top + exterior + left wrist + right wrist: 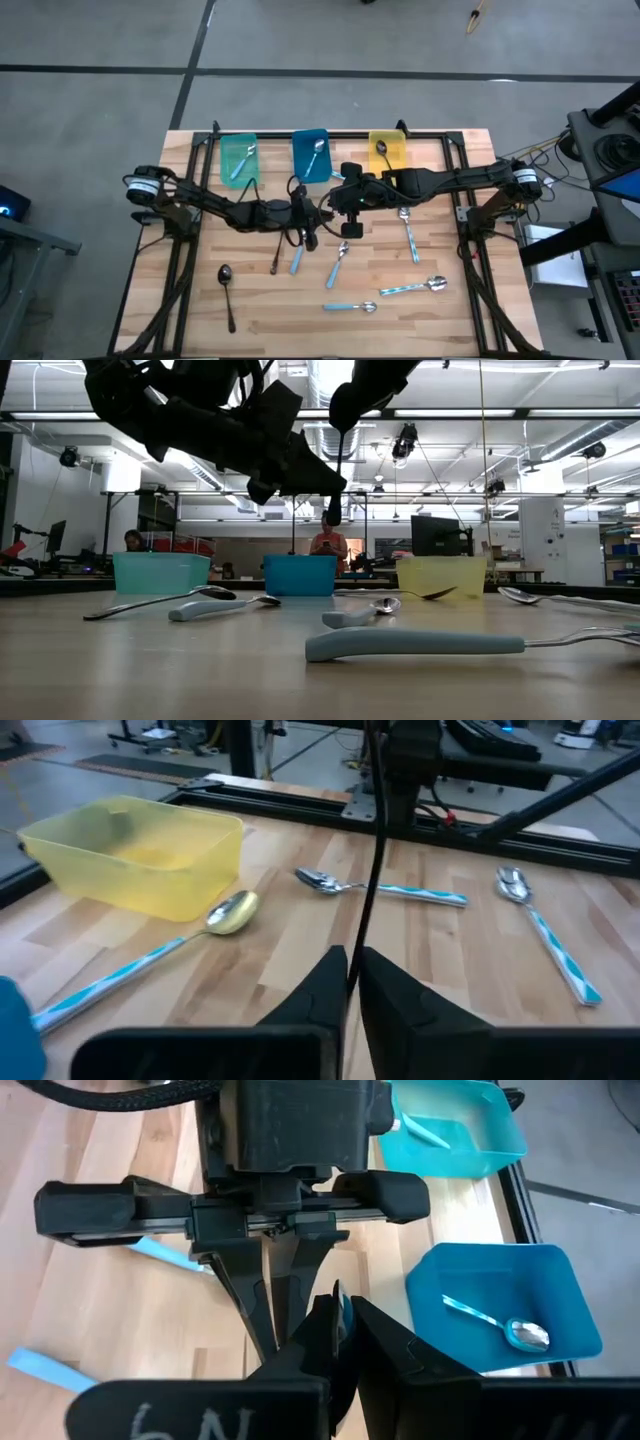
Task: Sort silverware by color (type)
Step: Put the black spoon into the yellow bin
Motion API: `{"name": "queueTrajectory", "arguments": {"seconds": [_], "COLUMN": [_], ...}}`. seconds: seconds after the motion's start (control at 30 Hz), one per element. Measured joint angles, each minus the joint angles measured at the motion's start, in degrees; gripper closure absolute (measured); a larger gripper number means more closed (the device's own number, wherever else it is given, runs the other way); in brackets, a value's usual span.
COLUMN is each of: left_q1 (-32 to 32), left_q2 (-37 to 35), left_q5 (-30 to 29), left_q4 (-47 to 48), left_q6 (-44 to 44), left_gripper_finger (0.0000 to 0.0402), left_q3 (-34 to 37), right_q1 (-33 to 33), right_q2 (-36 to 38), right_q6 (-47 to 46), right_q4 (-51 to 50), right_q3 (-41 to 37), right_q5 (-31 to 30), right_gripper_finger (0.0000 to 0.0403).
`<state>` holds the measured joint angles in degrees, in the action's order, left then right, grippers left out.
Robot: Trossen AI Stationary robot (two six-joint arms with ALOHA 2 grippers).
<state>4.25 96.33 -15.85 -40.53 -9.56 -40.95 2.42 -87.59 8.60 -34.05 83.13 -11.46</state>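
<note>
Silverware [411, 288] scattered flat on wood: blue-handled silver spoons, dark spoons [226, 290].

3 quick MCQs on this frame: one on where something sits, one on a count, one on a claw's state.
1. Which bin sits in the middle of the row?
A. teal
B. blue
C. yellow

2. How many spoons lie in the blue bin?
A. none
B. one
C. three

3. How do the left claw's fingers stand?
A. wide open
B. shut
C. out of view

Answers:
1. B. In the high view the blue bin stands between the teal bin and the yellow bin.
2. B. A single blue-handled spoon lies in it.
3. B. In the left wrist view the left claw has its two fingers pressed together over mid-table.
</note>
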Motion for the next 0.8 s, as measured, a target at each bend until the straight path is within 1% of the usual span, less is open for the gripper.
{"name": "queueTrajectory", "arguments": {"seconds": [0.13,0.2,0.3,0.43,0.57,0.67,0.8], "left_q1": [0.1,0.1,0.1,0.2,0.2,0.2,0.2], "left_q2": [0.0,-0.1,-0.1,-0.3,-0.3,-0.4,-0.6], "left_q5": [-1.4,-1.4,-1.6,-1.9,-3.3,-4.7,-7.4], "left_q4": [0.0,-0.3,-0.5,-1.4,-2.2,-3.7,-3.7], "left_q6": [-0.1,-0.2,-0.4,-0.5,-0.5,-0.5,-0.5], "left_gripper_finger": [0.0399,0.0400,0.0401,0.0401,0.0401,0.0401,0.0401], "left_q3": [0.0,0.0,-0.2,-0.3,-0.3,-0.2,-0.2], "right_q1": [0.0,0.0,0.0,0.0,-0.1,-0.1,-0.1], "right_q2": [0.0,0.0,0.0,0.0,0.2,0.9,1.4], "right_q6": [-2.0,-2.4,-2.6,-2.6,-2.5,-2.5,-3.0], "right_q4": [0.1,0.1,0.5,0.9,2.7,3.6,3.4], "right_q3": [0.0,0.0,0.0,0.0,0.0,0.0,1.3], "right_q5": [-0.1,-0.3,-0.6,-0.8,-0.8,-1.1,-5.8], "right_gripper_finger": [0.0389,0.0382,0.0355,0.0309,0.0268,0.0245,0.0227]}}
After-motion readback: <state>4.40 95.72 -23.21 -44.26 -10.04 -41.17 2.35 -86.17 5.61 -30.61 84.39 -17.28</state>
